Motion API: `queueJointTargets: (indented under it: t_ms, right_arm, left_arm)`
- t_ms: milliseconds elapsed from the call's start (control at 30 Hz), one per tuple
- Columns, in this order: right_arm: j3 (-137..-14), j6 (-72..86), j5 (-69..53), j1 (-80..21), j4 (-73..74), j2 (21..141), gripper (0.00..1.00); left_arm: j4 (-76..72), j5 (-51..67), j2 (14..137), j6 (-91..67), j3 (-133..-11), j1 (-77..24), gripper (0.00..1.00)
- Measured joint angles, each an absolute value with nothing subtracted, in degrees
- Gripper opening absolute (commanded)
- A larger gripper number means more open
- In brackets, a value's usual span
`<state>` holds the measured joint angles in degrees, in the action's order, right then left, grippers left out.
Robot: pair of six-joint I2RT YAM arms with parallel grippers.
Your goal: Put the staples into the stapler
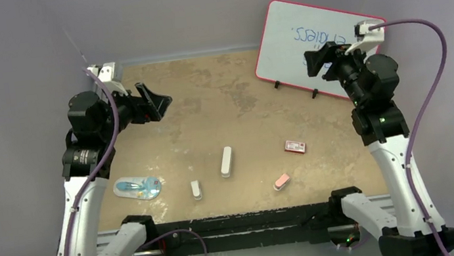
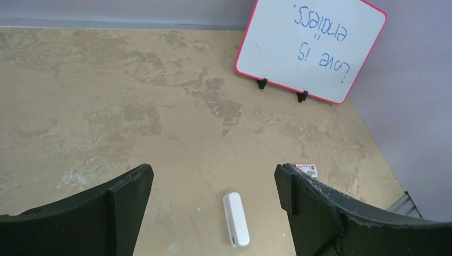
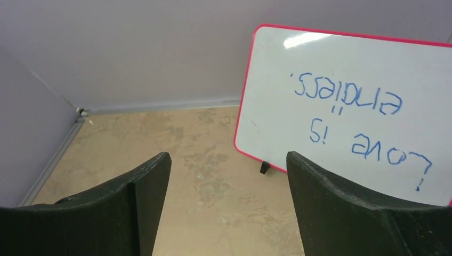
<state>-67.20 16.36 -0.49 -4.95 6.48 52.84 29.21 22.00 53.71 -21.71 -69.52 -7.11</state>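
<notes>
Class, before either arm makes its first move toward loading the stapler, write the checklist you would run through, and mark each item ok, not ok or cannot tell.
1. Left gripper open and empty: ok.
2. Right gripper open and empty: ok.
3. Red staple box in plain sight, with nothing on top of it: ok.
4. Pink stapler lying apart from the box, with room to reach it: ok.
5. Stapler opened for loading: cannot tell, it shows too small.
6. Box already opened: cannot tell.
</notes>
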Motion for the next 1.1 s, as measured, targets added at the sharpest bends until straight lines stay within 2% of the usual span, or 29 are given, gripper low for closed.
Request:
queueJointTargets:
  t_ms: [233, 433, 633, 867, 1100]
  right_arm:
    - [-66.0, 8.5, -10.5, -6.8, 4.7, 57.6, 0.85]
    - [-66.4, -0.2, -11.2, -13.6, 4.5, 68.5, 0.86]
    - [-63.2, -13.9, -12.1, -17.3, 6.1, 73.8, 0.93]
    - [-59.4, -27.1, -12.3, -20.7, 10.4, 77.1, 0.92]
    - [-57.0, -30.0, -6.4, -21.5, 16.6, 82.2, 0.92]
  left_arm:
    - [24.6, 28.0, 52.4, -23.6, -65.2, -7.0, 0.89]
    - [21.2, 32.2, 52.7, -25.9, -63.1, -7.0, 0.89]
    - [18.6, 33.6, 54.9, -27.0, -61.1, -7.0, 0.89]
    - [15.3, 41.1, 64.1, -32.8, -55.3, -6.9, 0.85]
    - [9.9, 47.8, 72.6, -41.3, -49.1, -9.1, 0.82]
